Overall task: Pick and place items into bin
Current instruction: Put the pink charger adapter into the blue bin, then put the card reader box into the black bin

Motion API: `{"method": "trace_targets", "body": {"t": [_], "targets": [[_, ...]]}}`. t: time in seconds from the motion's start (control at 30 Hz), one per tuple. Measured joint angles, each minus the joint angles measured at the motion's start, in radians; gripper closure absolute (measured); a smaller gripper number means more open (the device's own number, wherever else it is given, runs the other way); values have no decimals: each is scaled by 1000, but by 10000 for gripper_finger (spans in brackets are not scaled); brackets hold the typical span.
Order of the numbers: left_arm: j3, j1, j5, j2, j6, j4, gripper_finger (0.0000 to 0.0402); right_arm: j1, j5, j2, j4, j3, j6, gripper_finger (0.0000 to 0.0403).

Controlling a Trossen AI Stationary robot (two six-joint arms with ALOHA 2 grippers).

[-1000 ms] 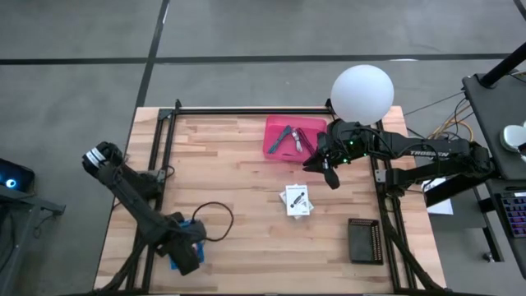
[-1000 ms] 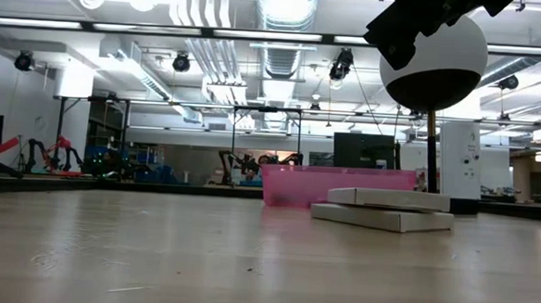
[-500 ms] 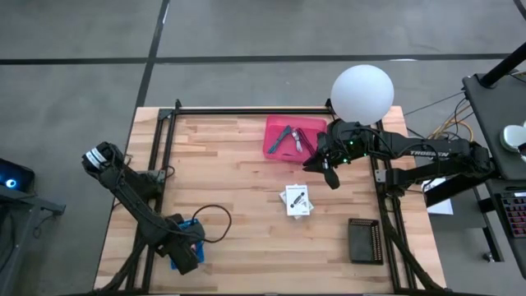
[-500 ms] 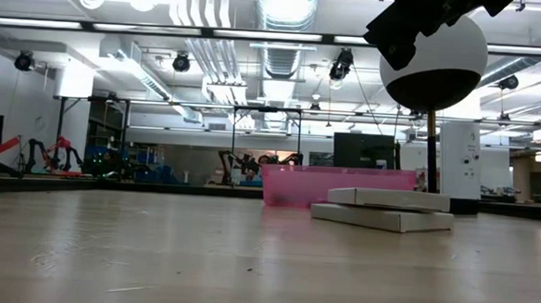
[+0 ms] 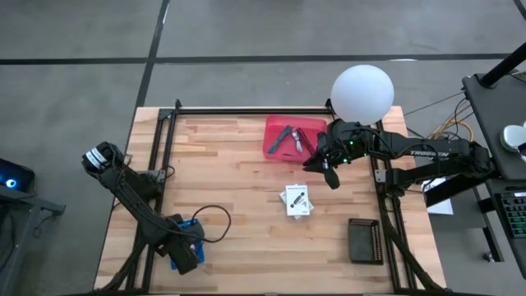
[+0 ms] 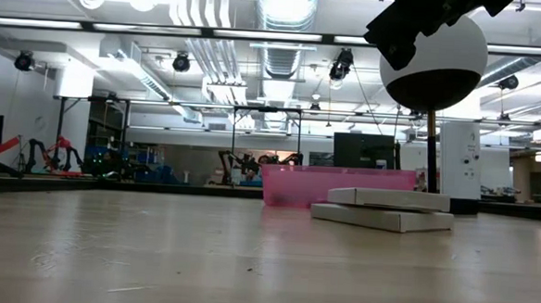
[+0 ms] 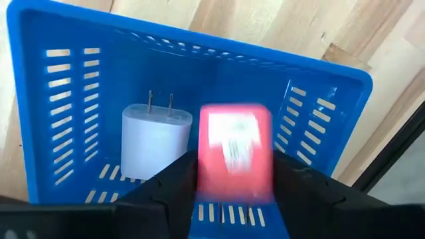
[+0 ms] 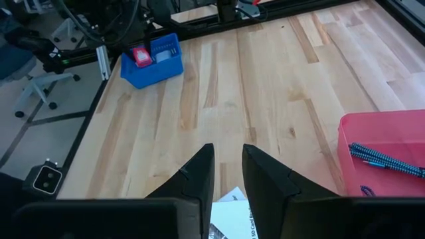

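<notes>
Hovering left tool (image 7: 232, 174), red block (image 7: 234, 151), blue bin (image 7: 80, 93)

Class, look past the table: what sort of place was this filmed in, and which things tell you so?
Probably a robotics lab or workshop: exposed ceiling ducts, other robot arms on benches behind, and an office chair beside the wooden table.

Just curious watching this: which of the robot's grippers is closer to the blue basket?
The left. The left gripper hangs right over the blue basket, with a pink item between its fingers. The right gripper waits across the table beside the pink bin.
</notes>
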Motion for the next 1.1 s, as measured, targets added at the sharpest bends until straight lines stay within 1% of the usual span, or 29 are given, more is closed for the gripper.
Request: {"method": "trace_targets", "body": {"t": [0.3, 0.37, 0.47, 0.53, 0.63, 0.73, 0.83, 0.87, 0.93, 1.1], "targets": [[5, 9, 6, -5, -1, 15, 160, 0, 0, 0, 0, 0, -3, 335], [22, 26, 0, -7, 0, 18, 157, 0, 0, 0, 0, 0, -3, 335], [42, 54, -45, -25, 0, 17, 164, 0, 0, 0, 0, 0, -3, 335], [54, 77, -105, -49, 5, 18, 173, 0, 0, 0, 0, 0, -7, 335], [83, 125, -235, -106, 64, 24, 191, 0, 0, 0, 1, 0, -16, 335], [96, 178, -412, -174, 171, 44, 209, 0, 1, 0, 3, 0, -18, 335], [80, 248, -610, -258, 366, 194, 227, 0, 1, 0, 3, 0, -11, 335], [68, 280, -643, -286, 451, 253, 233, 0, 4, 0, 3, 0, -2, 335], [43, 351, -656, -329, 618, 384, 247, 0, 5, 0, 4, 0, 22, 335], [-45, 526, -640, -433, 944, 715, 294, 0, 7, 0, 4, 0, 64, 335]]}}
